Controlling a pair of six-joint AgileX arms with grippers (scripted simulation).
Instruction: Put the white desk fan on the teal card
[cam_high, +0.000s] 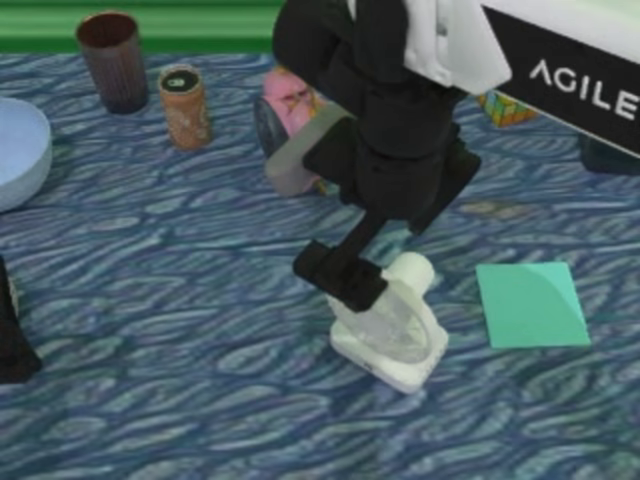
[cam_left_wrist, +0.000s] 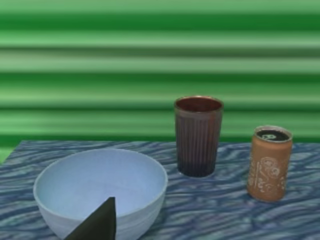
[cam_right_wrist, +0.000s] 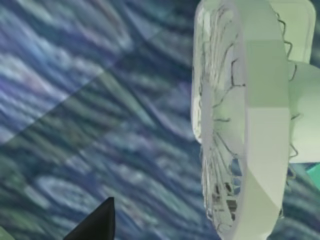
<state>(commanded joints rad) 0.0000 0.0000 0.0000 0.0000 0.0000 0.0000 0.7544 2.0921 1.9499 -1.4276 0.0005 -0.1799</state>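
Note:
The white desk fan (cam_high: 398, 335) stands upright on the patterned tabletop, just right of centre, its round cage above a rectangular base. In the right wrist view the fan (cam_right_wrist: 260, 125) fills one side, cage edge-on. My right gripper (cam_high: 365, 285) hangs open right at the fan's cage, with one dark finger (cam_high: 338, 274) on the cage's left side; whether it touches is unclear. One fingertip (cam_right_wrist: 100, 227) shows, apart from the cage. The teal card (cam_high: 531, 305) lies flat and bare to the fan's right. My left gripper (cam_high: 12, 340) is parked at the table's left edge.
A light blue bowl (cam_high: 15, 150), a brown ribbed cup (cam_high: 113, 60) and an orange can (cam_high: 184, 105) stand at the back left. Behind the right arm are a pink alarm clock (cam_high: 290, 105) and a multicoloured cube (cam_high: 505, 108). A green wall runs along the back.

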